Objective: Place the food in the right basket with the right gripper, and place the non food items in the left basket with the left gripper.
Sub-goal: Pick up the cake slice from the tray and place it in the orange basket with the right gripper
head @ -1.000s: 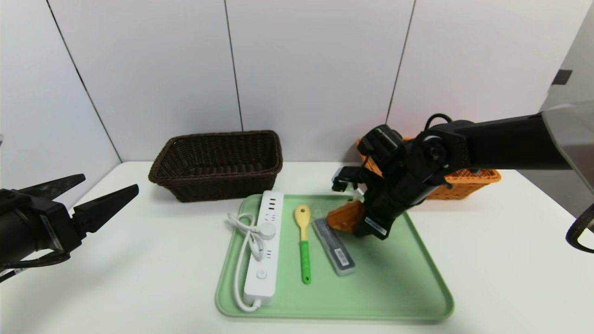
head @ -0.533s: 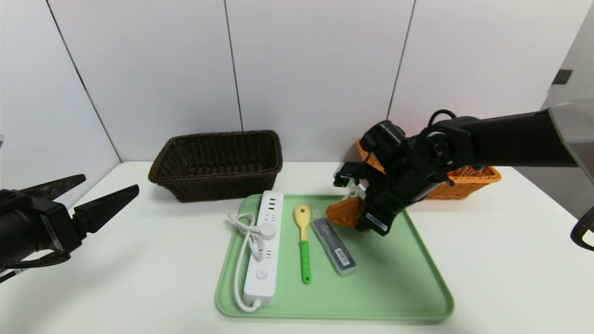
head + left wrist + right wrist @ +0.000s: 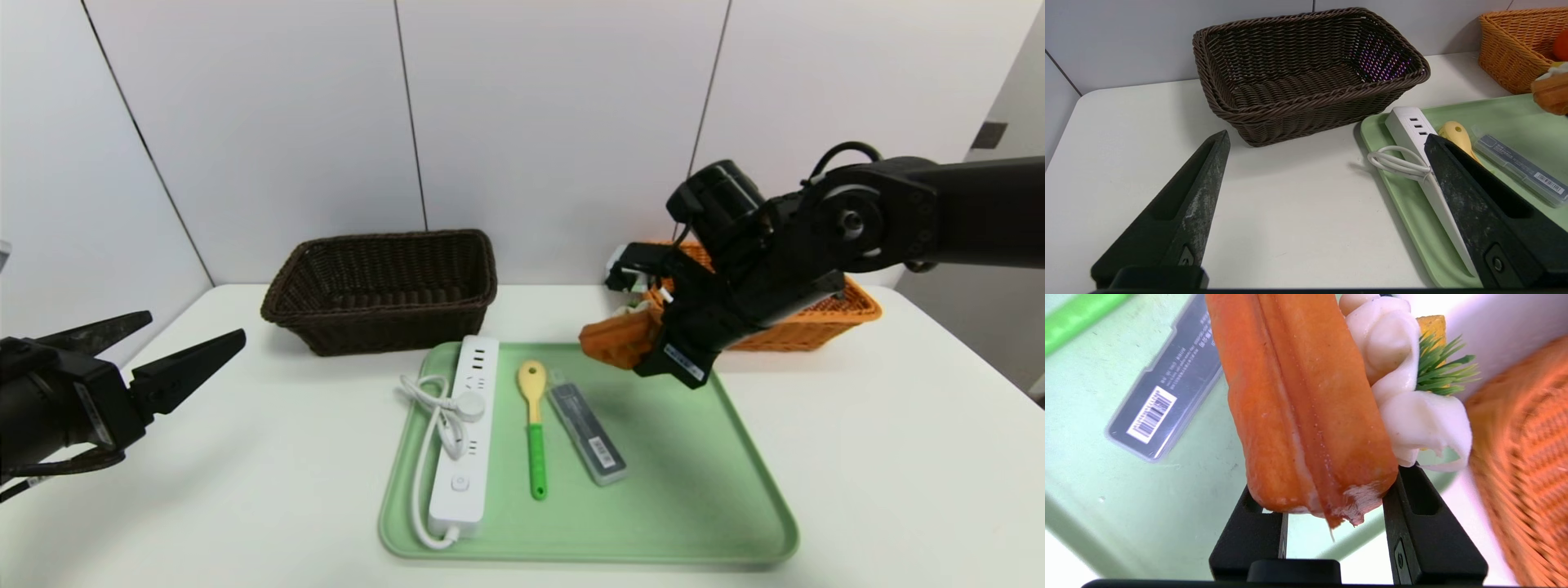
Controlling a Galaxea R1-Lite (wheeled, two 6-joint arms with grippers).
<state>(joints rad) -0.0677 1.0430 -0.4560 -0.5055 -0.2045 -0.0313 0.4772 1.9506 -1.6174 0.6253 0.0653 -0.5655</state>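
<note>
We see the right gripper [image 3: 1333, 494] grasping the orange-brown food item [image 3: 1306, 404], with white folds and green sprigs along one side, above the far part of the green tray [image 3: 678, 490], near the orange basket [image 3: 804, 331]. On the tray we note the grey case [image 3: 588, 433], the green-handled spoon [image 3: 536, 449] and the white power strip [image 3: 465, 457]. Beyond stands the dark brown basket [image 3: 384, 318]. The left gripper [image 3: 1327, 136], fingers spread, idles over the white table [image 3: 1290, 237].

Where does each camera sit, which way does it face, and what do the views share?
Head: above, facing forward and down at the tray; both arms show.
Left wrist: faces the dark basket; own claw shows.
Right wrist: faces the held food; own claw shows.
Both wrist views share the orange basket.
</note>
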